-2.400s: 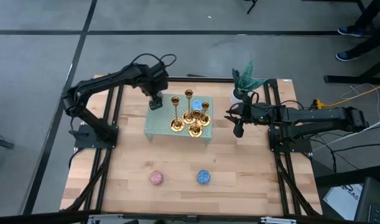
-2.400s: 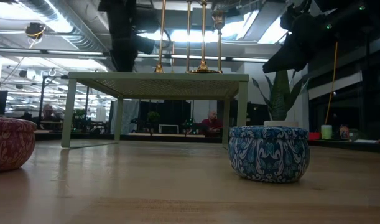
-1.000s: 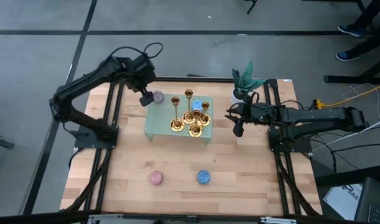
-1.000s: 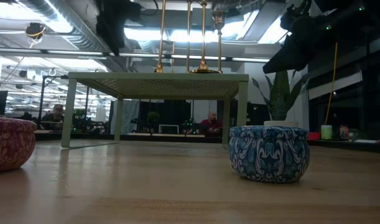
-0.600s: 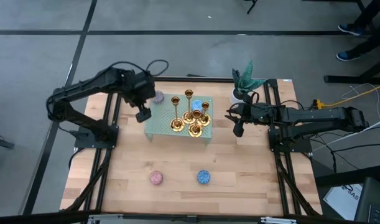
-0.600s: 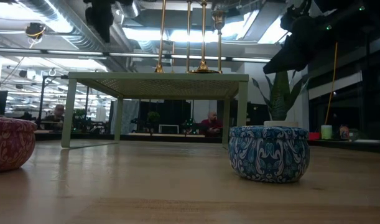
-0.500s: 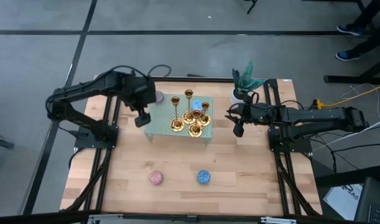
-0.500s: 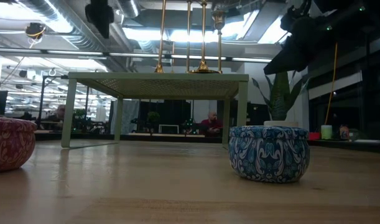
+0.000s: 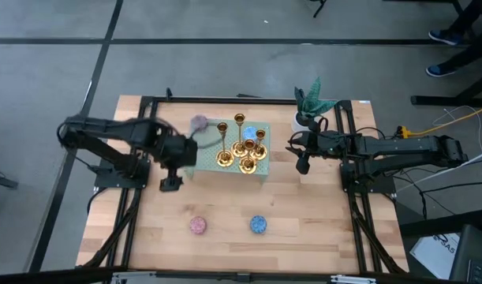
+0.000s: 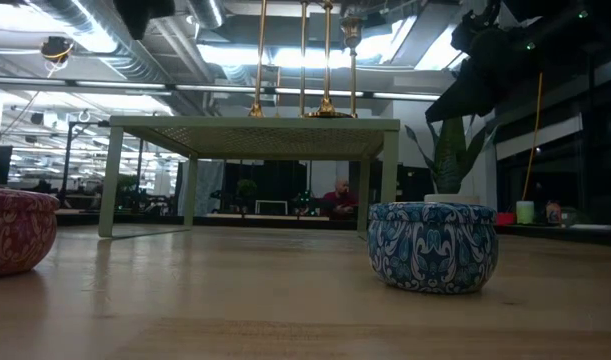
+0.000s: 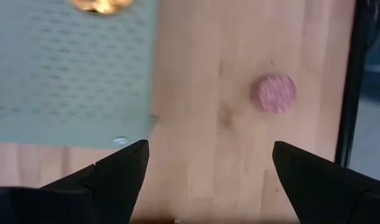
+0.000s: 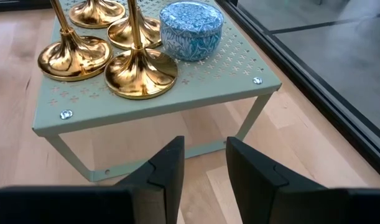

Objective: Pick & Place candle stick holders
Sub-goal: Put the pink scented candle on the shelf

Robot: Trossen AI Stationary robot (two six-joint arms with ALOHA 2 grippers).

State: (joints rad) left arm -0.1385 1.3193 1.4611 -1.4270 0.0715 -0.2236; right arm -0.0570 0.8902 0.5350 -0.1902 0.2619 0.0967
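Several gold candlesticks (image 9: 239, 151) stand on their round bases on a pale green perforated stand (image 9: 205, 162) at the table's middle; they also show in the right wrist view (image 12: 140, 71). Their stems show in the low view (image 10: 327, 60). My left gripper (image 9: 170, 186) is open and empty above the bare table, off the stand's near left corner (image 11: 121, 142). My right gripper (image 9: 302, 164) hovers to the right of the stand, empty, its fingers (image 12: 171, 162) a narrow gap apart.
A purple-grey candle (image 9: 199, 123) sits at the stand's far left corner, and a blue candle (image 12: 191, 28) sits on the stand by the candlesticks. A pink candle (image 9: 197, 226) and a blue candle (image 9: 258, 225) lie near the table's near edge. A potted plant (image 9: 311, 102) stands far right.
My left gripper has drawn away from the purple-grey candle at the stand's far left corner. It has gone toward the table's near edge, along the stand's left side. The candle stays where it was.
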